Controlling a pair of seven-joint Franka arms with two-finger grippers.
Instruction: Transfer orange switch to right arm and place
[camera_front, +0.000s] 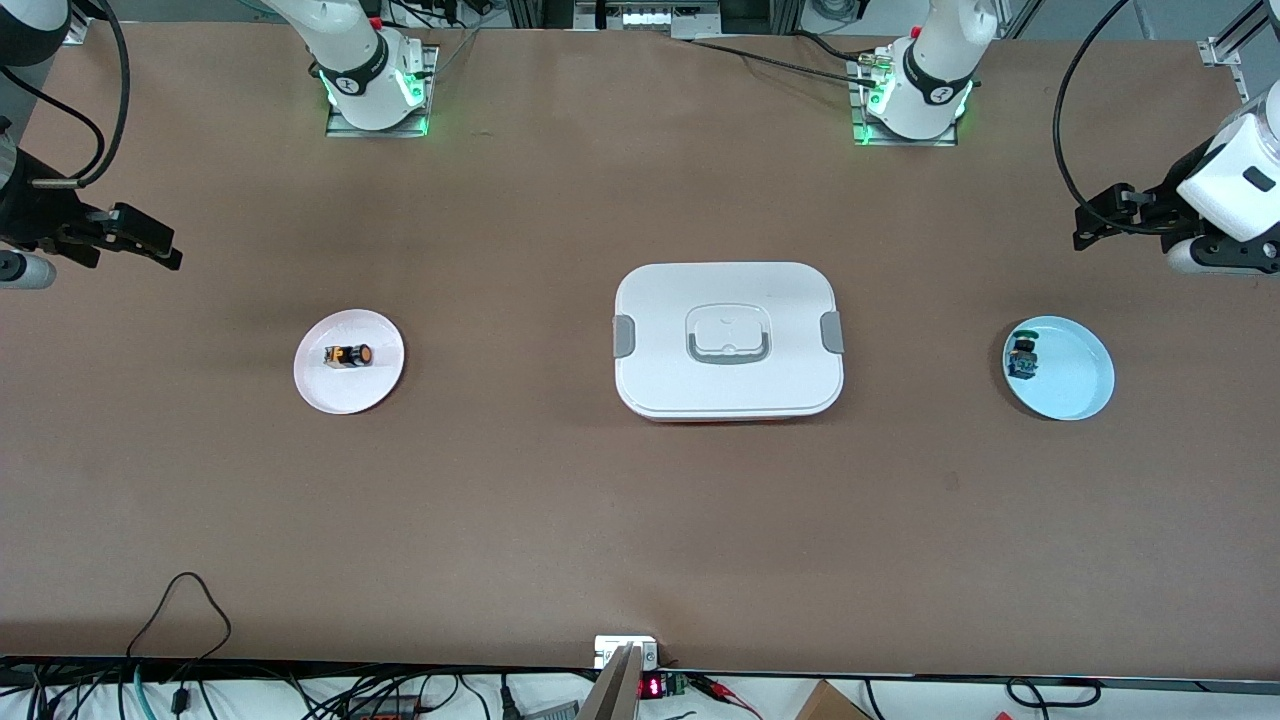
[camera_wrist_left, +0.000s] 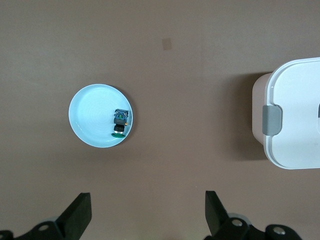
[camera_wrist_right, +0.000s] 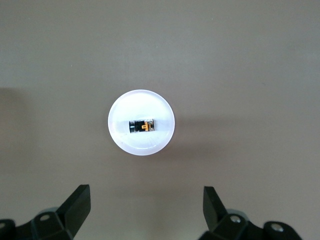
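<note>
The orange switch (camera_front: 349, 355) lies on its side on a small white plate (camera_front: 340, 395) toward the right arm's end of the table. The right wrist view looks down on the switch (camera_wrist_right: 142, 126) and the plate (camera_wrist_right: 142, 145). My right gripper (camera_front: 165, 250) hangs over bare table at that end, apart from the plate. It is open and empty (camera_wrist_right: 145, 190). My left gripper (camera_front: 1095, 222) hangs over the left arm's end of the table, open with nothing between its fingers (camera_wrist_left: 147, 197).
A green-capped switch (camera_front: 1023, 357) lies on a light-blue plate (camera_front: 1075, 380) toward the left arm's end, also in the left wrist view (camera_wrist_left: 120, 122). A white lidded box (camera_front: 728, 340) with grey clips stands mid-table. Cables run along the table's near edge.
</note>
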